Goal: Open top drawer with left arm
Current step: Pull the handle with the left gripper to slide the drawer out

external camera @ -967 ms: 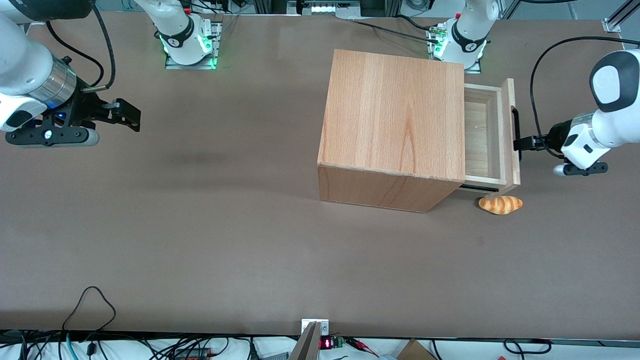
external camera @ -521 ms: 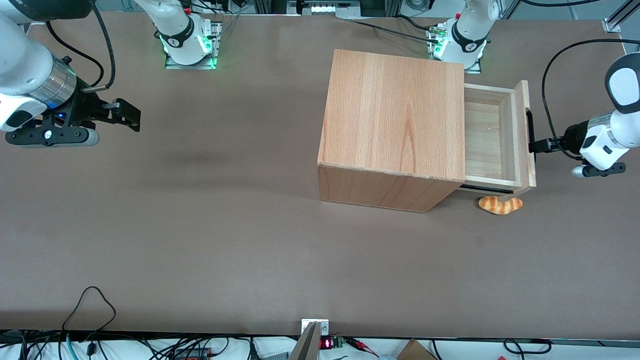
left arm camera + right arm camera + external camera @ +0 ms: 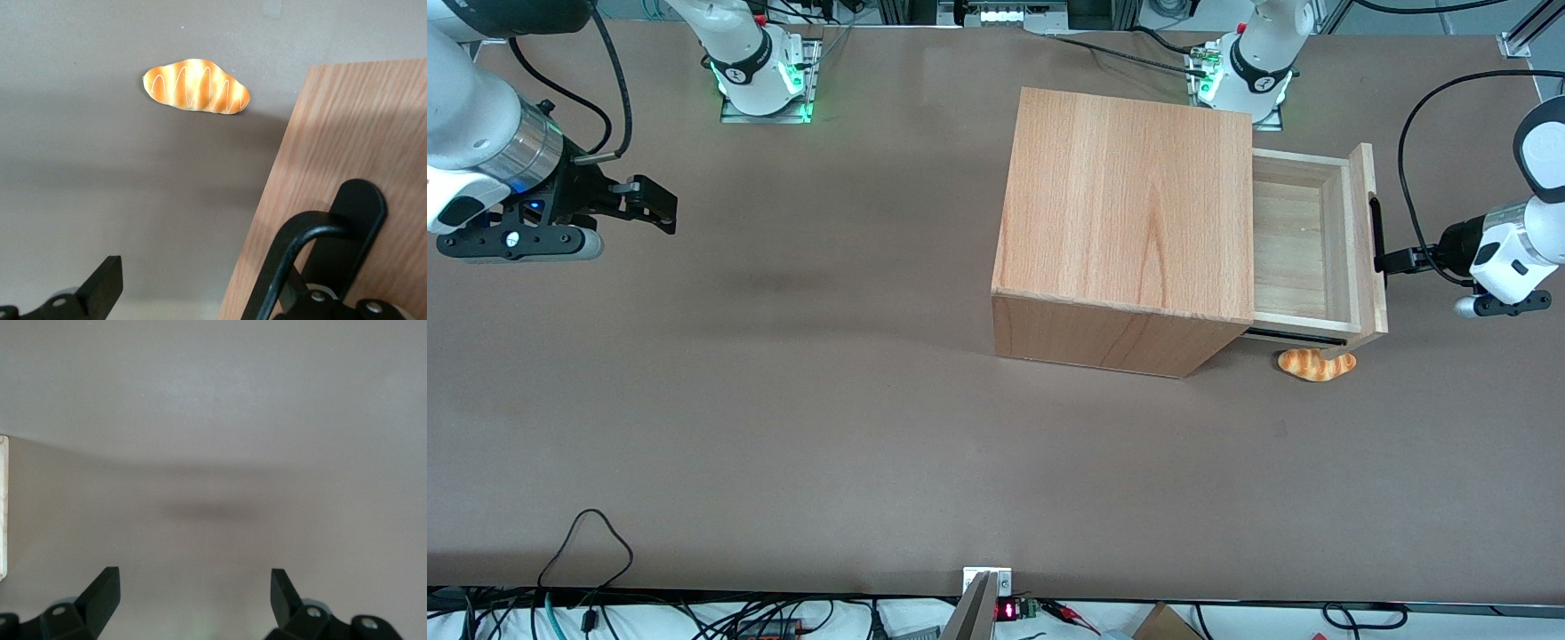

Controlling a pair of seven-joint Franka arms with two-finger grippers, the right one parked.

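The beech-coloured cabinet point(image 3: 1129, 196) stands on the brown table. Its top drawer point(image 3: 1294, 240) is pulled partly out toward the working arm's end, and its bare wooden inside shows. The slim black bar handle point(image 3: 1376, 236) runs along the drawer's front panel point(image 3: 1366, 267). My left arm's gripper point(image 3: 1392, 261) is right at the handle, in front of the drawer. In the left wrist view the gripper point(image 3: 197, 283) is open: one finger point(image 3: 100, 287) stands apart over the table, the other is hidden at the handle point(image 3: 300, 260) against the front panel point(image 3: 347, 133).
A toy bread roll point(image 3: 1316, 364) lies on the table just under the open drawer's near corner; it also shows in the left wrist view point(image 3: 197, 87). The arm bases point(image 3: 1249, 76) stand at the table's back edge. Cables point(image 3: 587, 533) lie at the near edge.
The top drawer has slid farther out of the cabinet toward the working arm's end. The left gripper has drawn back with the handle. The bread roll has not moved.
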